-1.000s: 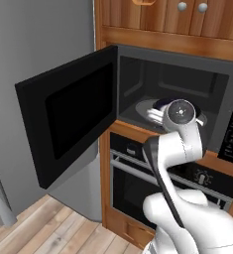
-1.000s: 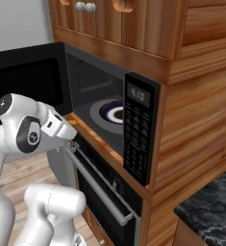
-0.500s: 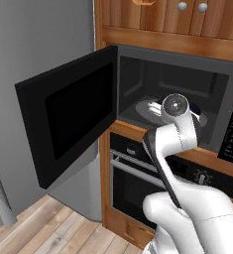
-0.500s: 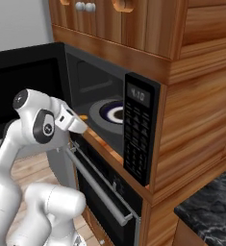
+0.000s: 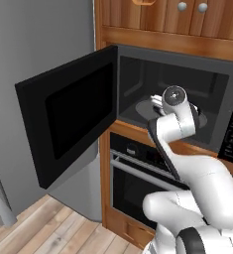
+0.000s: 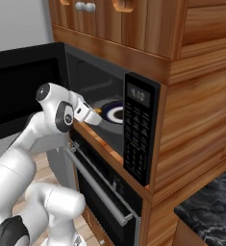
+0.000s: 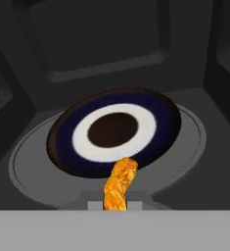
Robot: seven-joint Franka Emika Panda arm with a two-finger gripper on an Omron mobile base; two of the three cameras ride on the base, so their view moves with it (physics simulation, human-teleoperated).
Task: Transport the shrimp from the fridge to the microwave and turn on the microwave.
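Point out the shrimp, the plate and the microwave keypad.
shrimp point(image 7: 119, 189), hand view, mid-body.
plate point(image 7: 114, 131), hand view, dark centre.
keypad point(image 6: 136, 141), right base view, button panel middle.

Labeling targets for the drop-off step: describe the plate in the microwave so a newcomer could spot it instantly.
Find the black microwave built into the wood cabinets, its door swung open to the left. Inside, on the round grey turntable, lies the plate. It stands out by its bullseye look: dark blue rim, white ring, dark centre, unlike the plain grey around it and the small orange shrimp held just in front.
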